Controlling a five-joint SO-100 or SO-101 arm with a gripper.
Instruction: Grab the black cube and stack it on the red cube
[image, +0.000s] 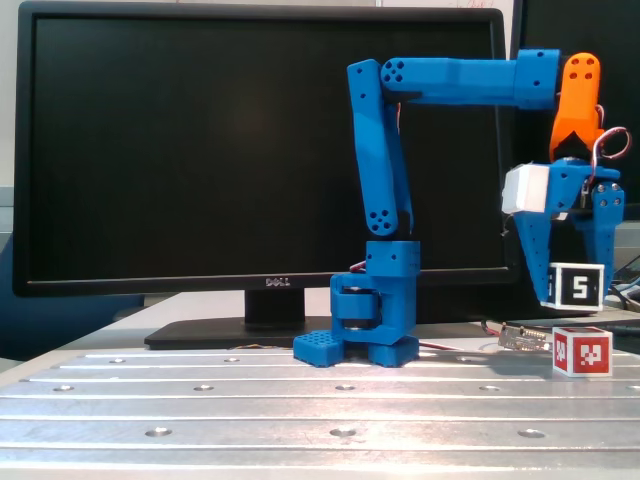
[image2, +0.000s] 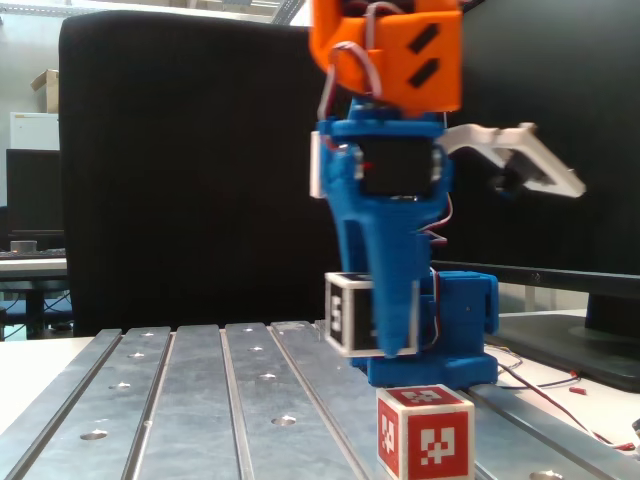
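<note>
- The black cube (image: 577, 287) is being gripped in the gripper (image: 576, 300), clear of the table (image: 200, 410).
- It is being held just above the red cube (image: 581, 351), not touching.

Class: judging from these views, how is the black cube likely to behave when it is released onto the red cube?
The black cube looks rigid with flat faces, so it probably won't roll. It seems light, since the gripper pinches it aloft. The red cube is similarly small, so an off-centre release may tip it.
</note>
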